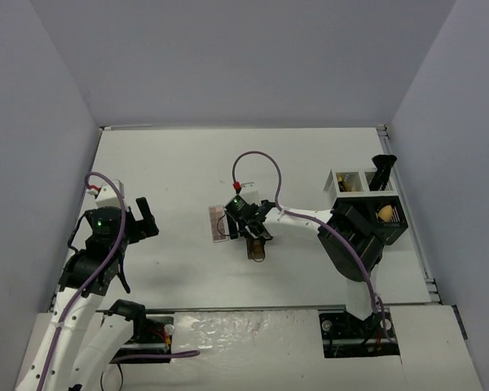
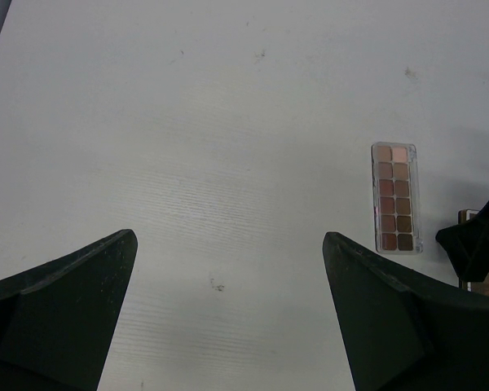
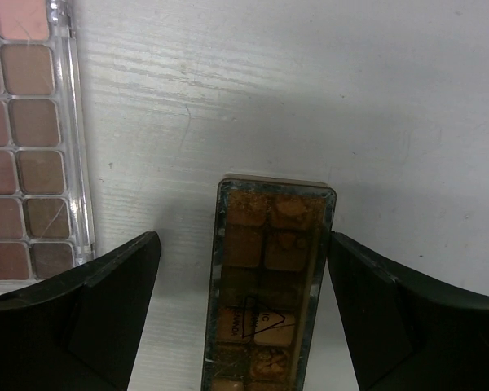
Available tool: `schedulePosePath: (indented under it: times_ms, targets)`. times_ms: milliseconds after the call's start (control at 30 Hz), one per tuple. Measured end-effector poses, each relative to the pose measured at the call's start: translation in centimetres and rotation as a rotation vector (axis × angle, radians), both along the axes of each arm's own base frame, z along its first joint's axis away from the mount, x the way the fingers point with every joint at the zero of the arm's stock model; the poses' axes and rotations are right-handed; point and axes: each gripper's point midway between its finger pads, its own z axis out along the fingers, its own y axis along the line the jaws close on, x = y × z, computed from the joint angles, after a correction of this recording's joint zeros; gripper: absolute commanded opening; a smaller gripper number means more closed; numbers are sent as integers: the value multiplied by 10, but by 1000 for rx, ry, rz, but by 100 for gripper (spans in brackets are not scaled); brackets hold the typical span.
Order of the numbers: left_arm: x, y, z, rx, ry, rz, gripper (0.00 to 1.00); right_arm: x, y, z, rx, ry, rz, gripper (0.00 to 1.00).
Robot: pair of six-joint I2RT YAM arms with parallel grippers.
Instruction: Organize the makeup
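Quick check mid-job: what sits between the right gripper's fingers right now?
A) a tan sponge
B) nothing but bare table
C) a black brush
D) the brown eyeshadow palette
D: the right wrist view shows the brown eyeshadow palette lying flat between the spread fingers of the right gripper, with the pink palette off to one side.

plain grey-lavender walls (image 1: pixel 244 57) rise beyond the jaws on three sides; a white table (image 1: pixel 179 163) lies beneath them, evenly lit.

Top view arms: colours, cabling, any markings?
Left arm and right arm: white links, black joint housings, a purple cable along each, a green light at the wrist. Left tool and right tool: black, wedge-shaped fingers. No legible markings.
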Motion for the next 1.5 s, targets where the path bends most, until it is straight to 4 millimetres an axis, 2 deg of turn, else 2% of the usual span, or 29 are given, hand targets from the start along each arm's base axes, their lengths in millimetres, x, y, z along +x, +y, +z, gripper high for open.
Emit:
schedulePosePath:
  times_ms: [167, 267, 333, 533, 600, 667, 800, 900, 1000, 1100, 1200, 1300, 1367, 1500]
  targets:
    - [0, 0, 0, 0, 0, 0, 97, -1, 4, -1, 15, 3, -4, 49]
    - [0, 0, 0, 0, 1, 0, 97, -1, 5, -1, 21, 4, -6, 25]
    - [0, 0, 0, 0, 2, 0, 97, -1, 5, -1, 21, 2, -5, 16]
    - [1, 0, -2, 2, 8, 0, 97, -3, 0, 3, 10, -7, -9, 8]
    - [1, 0, -2, 2, 9, 0, 97, -2, -8, 11, 3, -28, -23, 7]
    - [1, 0, -2, 2, 9, 0, 97, 1, -20, 29, 6, -74, -49, 6]
    - [1, 0, -2, 2, 10, 0, 97, 22, -67, 98, 60, -246, -189, 6]
    - [0, 0, -2, 2, 11, 0, 97, 41, -124, 163, 114, -435, -370, 5]
    - [0, 0, -2, 1, 10, 0, 97, 39, -190, 216, 120, -607, -558, 5]
    - [0, 0, -2, 1, 11, 1, 97, 25, -246, 248, 96, -738, -728, 5]
    - [0, 0, -2, 0, 11, 3, 97, 9, -290, 259, 48, -822, -867, 5]
    - [0, 0, -2, 0, 11, 4, 97, 0, -323, 254, -4, -871, -981, 5]
    - [0, 1, -2, -1, 11, 5, 97, -3, -339, 247, -43, -886, -1035, 5]
    - [0, 1, -2, 0, 11, 5, 97, 1, -352, 236, -89, -907, -1077, 5]
